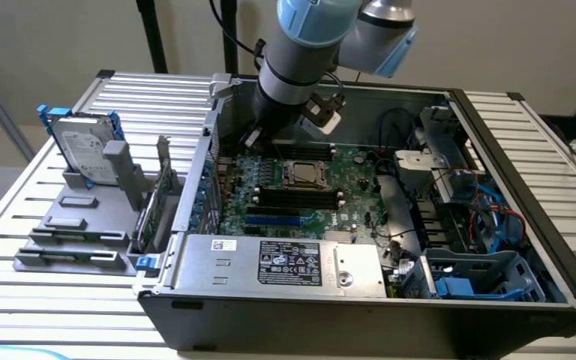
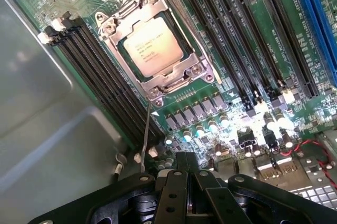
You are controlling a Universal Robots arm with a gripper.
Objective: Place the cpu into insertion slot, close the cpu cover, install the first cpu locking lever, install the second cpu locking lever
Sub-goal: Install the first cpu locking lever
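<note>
Chip's in, lid's down
The cpu (image 2: 154, 45) sits in the insertion slot (image 2: 125, 59) under the closed cpu cover (image 2: 196, 70); the gripper (image 2: 187, 158) hangs near it, jaws pressed together, empty.

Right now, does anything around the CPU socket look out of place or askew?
One thing: a thin metal lever juts away from the cpu cover corner instead of lying along it. The cpu sits square inside.

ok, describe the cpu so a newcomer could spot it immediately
Look into the open black computer case, at the green motherboard on its floor. Between the long black memory slots sits the silvery cpu cover. The cpu is the flat pale tan square with printed text in that frame's window; everything around it is black, green or bare metal.
</note>
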